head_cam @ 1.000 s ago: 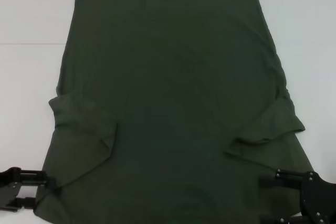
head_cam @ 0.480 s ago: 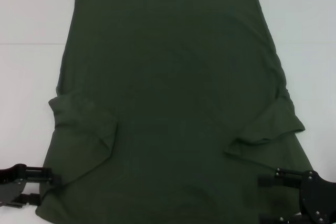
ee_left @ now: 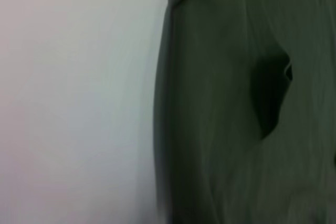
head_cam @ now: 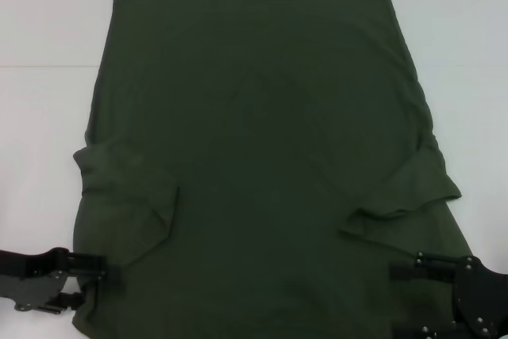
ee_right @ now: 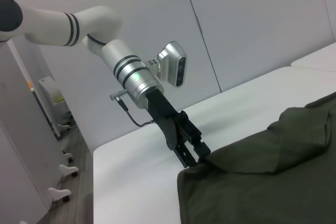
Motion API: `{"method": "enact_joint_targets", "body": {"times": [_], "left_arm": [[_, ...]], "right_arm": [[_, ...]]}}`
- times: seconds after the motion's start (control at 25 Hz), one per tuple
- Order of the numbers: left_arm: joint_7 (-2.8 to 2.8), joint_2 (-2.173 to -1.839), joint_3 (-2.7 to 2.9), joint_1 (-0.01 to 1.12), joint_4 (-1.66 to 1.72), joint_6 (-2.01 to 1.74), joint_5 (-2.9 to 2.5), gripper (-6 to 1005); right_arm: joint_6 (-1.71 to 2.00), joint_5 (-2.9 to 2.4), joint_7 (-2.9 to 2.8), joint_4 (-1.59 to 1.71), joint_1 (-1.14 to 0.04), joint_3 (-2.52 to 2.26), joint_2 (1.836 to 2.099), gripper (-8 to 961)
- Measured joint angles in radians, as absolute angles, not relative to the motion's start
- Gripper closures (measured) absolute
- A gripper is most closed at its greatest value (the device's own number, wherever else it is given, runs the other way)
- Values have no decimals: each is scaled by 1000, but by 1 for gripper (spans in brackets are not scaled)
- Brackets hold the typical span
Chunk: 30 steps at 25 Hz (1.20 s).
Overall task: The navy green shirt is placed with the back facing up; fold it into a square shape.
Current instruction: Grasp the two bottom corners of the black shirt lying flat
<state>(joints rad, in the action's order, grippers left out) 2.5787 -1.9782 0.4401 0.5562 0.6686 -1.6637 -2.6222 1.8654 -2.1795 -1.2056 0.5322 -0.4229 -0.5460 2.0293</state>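
Note:
The navy green shirt lies flat on the white table, plain side up, with both short sleeves turned in over the body. My left gripper is at the shirt's near left corner, open, its two fingers spread over the cloth's edge. The right wrist view shows this left gripper touching the corner of the shirt. My right gripper is open over the near right corner. The left wrist view shows the shirt and its side edge up close.
White table surrounds the shirt on the left, right and far sides. In the right wrist view the table ends at an edge, with floor and wheeled furniture beyond it, and a grey wall behind.
My left gripper has slid right, from beside the shirt onto its near left corner, and the cloth's edge there has shifted inward. The right gripper has barely moved.

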Motion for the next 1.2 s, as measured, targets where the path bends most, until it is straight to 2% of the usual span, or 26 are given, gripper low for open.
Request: {"method": "enact_joint_targets", "body": {"times": [0.32,0.64,1.0,1.2], "left_arm": [[2583,-1981,463,561,687,-1662,-2624,173],[2611,-1970,506,554,750,-1666,-2660,173],[2665,-1975,593,551,811,-1670,-2672,174],[2664,-1990,595,559,810,-1677,-2672,175]], "right_arm": [[1865,-2177,-1207,534,-425,-546,2029,28],[1865,-2175,-1205,533,-425,-545,2029,29],[1865,-2174,-1201,533,-421,-545,2029,29],[1865,-2173,-1201,532,-419,-545,2029,29]]}}
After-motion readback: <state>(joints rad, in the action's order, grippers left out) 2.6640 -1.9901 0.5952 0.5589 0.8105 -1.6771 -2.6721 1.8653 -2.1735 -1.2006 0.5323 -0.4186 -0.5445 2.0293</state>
